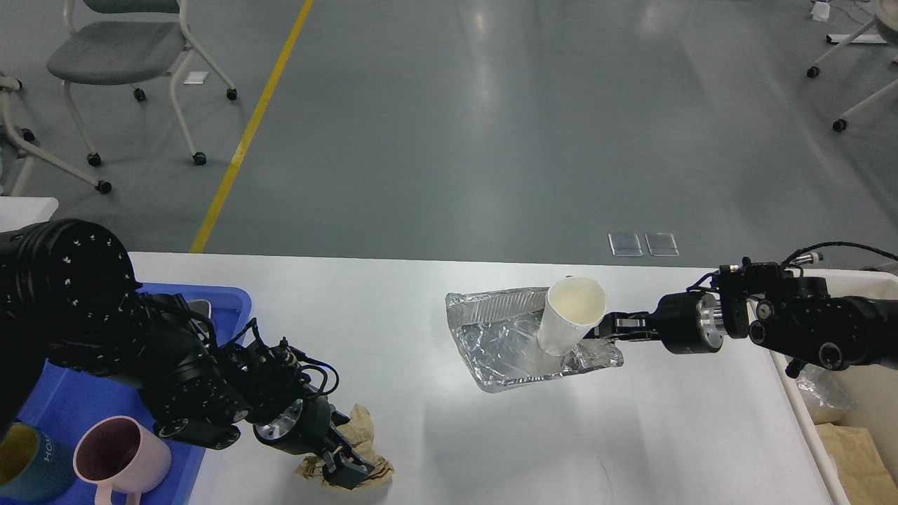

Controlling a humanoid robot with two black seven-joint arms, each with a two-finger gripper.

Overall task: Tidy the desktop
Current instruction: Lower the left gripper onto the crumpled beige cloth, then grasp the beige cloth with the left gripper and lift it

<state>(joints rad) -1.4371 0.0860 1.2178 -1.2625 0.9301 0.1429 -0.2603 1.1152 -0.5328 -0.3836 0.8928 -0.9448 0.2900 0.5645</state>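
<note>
The white desktop (435, 435) fills the lower half of the head view. A white paper cup (570, 322) stands tilted in a crumpled foil tray (505, 344) right of centre. My right gripper (598, 330) reaches in from the right at the cup's side and grips it; its tips are hidden behind the cup. My left gripper (344, 471) presses down into a crumpled brown paper (365, 429) near the front edge. Its dark fingers cannot be told apart.
A blue tray (70, 400) at the front left holds a pink mug (123, 452) and a teal mug (21, 463). A cream bin (796, 396) with brown paper in it stands past the desktop's right edge. Chairs stand on the floor beyond.
</note>
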